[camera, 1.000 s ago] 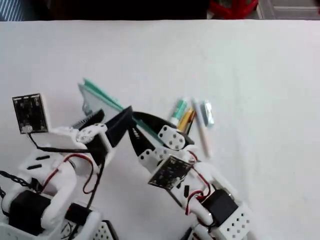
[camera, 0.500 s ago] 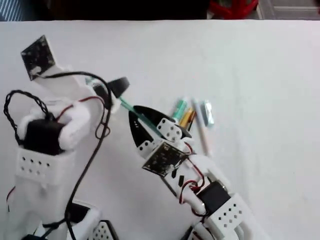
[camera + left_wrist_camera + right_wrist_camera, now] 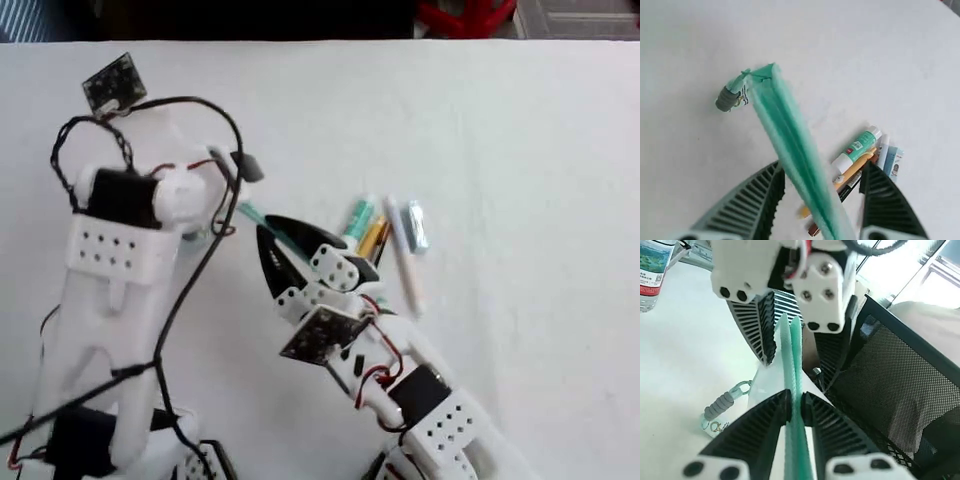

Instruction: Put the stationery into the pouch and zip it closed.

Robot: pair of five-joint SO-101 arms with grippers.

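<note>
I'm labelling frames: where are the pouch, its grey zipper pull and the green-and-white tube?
pouch [image 3: 791, 145], left wrist view, upturned green edge.
grey zipper pull [image 3: 729, 98], left wrist view, ribbed grey grip.
green-and-white tube [image 3: 859, 148], left wrist view, mid body.

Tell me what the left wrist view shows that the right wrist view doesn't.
Left wrist view: the pens lying in a pile. Right wrist view: a bottle, a mesh chair, and the right gripper, fingers shut on the pouch. Both: the pouch, its grey zipper pull, and the left gripper open around it.
</note>
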